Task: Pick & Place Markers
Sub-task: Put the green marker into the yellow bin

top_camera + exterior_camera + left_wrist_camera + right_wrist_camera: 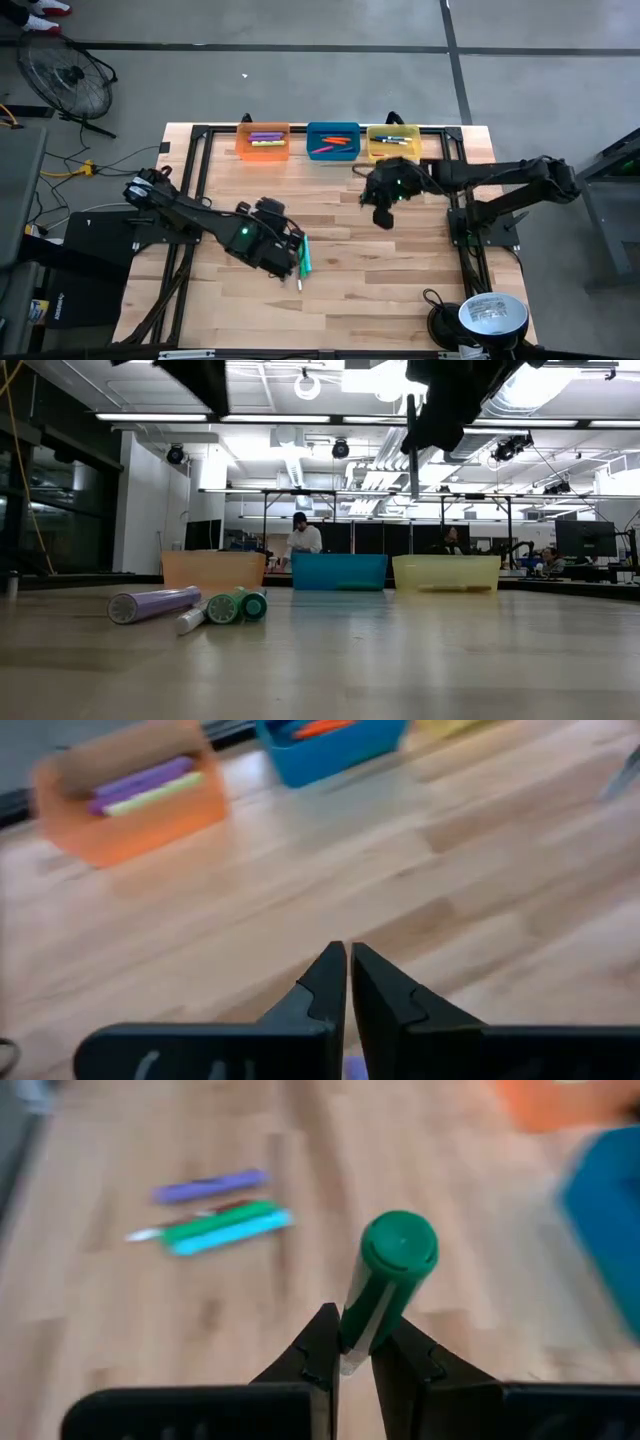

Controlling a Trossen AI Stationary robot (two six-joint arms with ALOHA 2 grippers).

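The right gripper (pixel 350 1355) pinches a green marker (pixel 385 1280) between its fingers, the capped end pointing back towards the wrist, while the arm hangs above the wooden table (pixel 400 290) just in front of the yellow bin (pixel 393 142) at the far edge. The left gripper (pixel 348 970) is over the middle of the table with its fingers pressed together and nothing seen between them in its wrist view. A small cluster of loose markers lies on the wood beside that left gripper: a purple marker (pixel 153 604), a green marker on the table (pixel 225 607), a teal one (pixel 253 604) and a thin white-tipped one (pixel 192 620), close together or touching. Along the far edge stand three bins in a row: the orange bin (pixel 263 141), holding purple and yellow markers, the blue bin (pixel 333 140), holding orange ones, and the yellow bin with several blue and other markers inside. In the low view, people sit at desks in the room behind the bins
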